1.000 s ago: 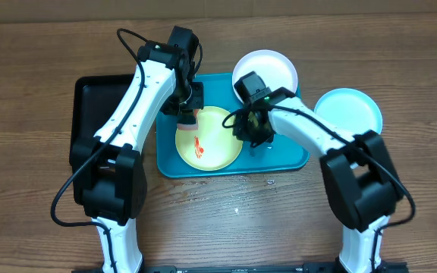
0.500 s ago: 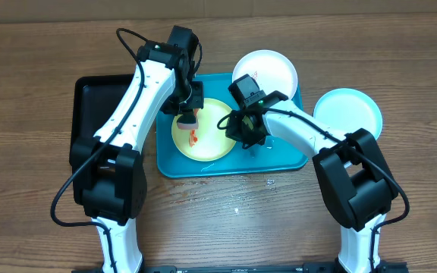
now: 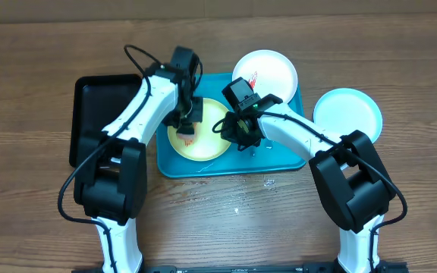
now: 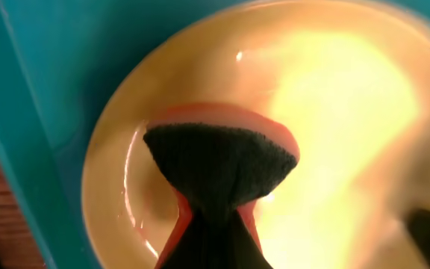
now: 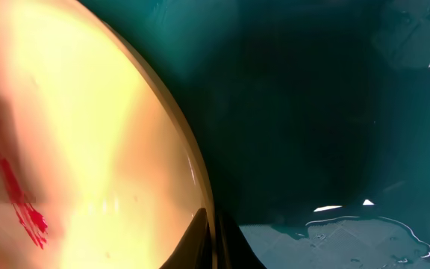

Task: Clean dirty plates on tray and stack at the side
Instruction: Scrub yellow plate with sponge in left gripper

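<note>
Three plates (image 3: 211, 144) (image 3: 268, 70) (image 3: 349, 112), one turquoise tray (image 3: 279, 161), one black tray (image 3: 86, 106)

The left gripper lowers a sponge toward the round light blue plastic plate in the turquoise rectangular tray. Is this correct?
The colour is wrong. In the overhead view the left gripper lowers the sponge toward the round yellow-green plastic plate in the turquoise tray; the light blue plate lies outside it.

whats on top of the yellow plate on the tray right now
A sponge, held by the left gripper, is being lowered toward the yellow plate, and red smears show nearby. The right gripper pinches the plate's rim. Whatever lies under the sponge is covered.
</note>
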Motion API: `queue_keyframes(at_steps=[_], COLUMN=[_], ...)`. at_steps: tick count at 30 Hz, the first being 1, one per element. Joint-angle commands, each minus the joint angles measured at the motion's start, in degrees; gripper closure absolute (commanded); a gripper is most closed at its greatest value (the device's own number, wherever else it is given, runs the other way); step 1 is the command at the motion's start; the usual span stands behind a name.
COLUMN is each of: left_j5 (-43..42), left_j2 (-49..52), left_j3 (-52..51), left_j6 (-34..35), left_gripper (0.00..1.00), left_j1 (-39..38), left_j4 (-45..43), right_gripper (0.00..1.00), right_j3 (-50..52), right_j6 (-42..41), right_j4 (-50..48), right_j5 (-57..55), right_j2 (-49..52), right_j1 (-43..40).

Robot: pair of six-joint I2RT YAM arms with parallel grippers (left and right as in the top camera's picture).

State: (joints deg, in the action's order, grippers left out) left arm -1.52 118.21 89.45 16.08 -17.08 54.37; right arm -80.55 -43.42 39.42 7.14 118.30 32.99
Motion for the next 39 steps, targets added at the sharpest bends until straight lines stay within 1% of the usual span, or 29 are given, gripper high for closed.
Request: queue_keyframes(at_steps=[1,5,7,8,10,13,14,16,17,19,22,24,26,29,32,39], left_j5=[1.97,1.55,0.07,-2.29,-10.69,-28.76,-32.13,-32.22,-31.19,-26.12,-12.94,-1.86,8.13,19.23,24.85,28.94], left_j2=[-0.46,-0.46,-0.46,-0.46,-0.46,-0.46,-0.46,-0.46,-0.46,-0.46,-0.46,-0.46,-0.48,-0.48,-0.48,-0.48], left_j3=[-5.03,-10.56,-12.83,-13.73,-14.62,-14.67,-14.67,-14.67,-14.67,-14.67,-14.67,-14.67,-14.67,-14.67,-14.67,-14.67], left_j6=[-2.45,-3.26,-3.5,-4.7,-10.03,-21.97,-23.89,-24.24,-23.91,-20.44,-11.26,-5.57,-1.49,3.06,5.01,4.94], left_gripper=[0.96,0.96,0.96,0.96,0.96,0.96,0.96,0.96,0.96,0.96,0.96,0.96,0.96,0.96,0.96,0.96], left_j1=[-0.2,-0.26,-0.26,-0.26,-0.26,-0.26,-0.24,-0.24,-0.13,0.0,0.15,0.13,0.04,-0.42,-1.29,-3.61], left_j4=[-3.19,-8.63,-10.67,-11.47,-12.57,-12.72,-12.9,-13.09,-13.29,-14.14,-15.72,-15.82,-15.17,-13.64,-13.14,-15.67], right_gripper=[0.96,0.96,0.96,0.96,0.96,0.96,0.96,0.96,0.96,0.96,0.96,0.96,0.96,0.96,0.96,0.96], right_j3=[1.2,1.2,1.2,1.2,1.2,1.2,1.2,1.2,1.2,1.2,1.2,1.2,1.2,1.2,1.2,1.22], right_j6=[1.64,1.64,1.64,1.66,1.66,1.66,1.66,1.68,1.75,1.88,1.88,1.9,1.88,1.88,1.88,1.9], right_j4=[0.09,0.07,0.07,0.07,0.07,-0.11,-0.15,-0.13,-0.11,-0.11,-0.13,-0.13,-0.13,-0.22,-0.37,-0.33], right_j5=[0.48,0.48,0.48,0.48,0.48,0.48,0.48,0.46,0.46,0.48,0.48,0.48,0.46,0.46,0.46,0.46], right_j2=[1.31,1.31,1.31,1.31,1.31,1.31,1.31,1.31,1.31,1.31,1.31,1.31,1.31,1.31,1.31,1.31], right_j1=[0.52,0.55,0.55,0.52,0.55,0.55,0.55,0.55,0.55,0.55,0.55,0.55,0.55,0.55,0.55,0.52])
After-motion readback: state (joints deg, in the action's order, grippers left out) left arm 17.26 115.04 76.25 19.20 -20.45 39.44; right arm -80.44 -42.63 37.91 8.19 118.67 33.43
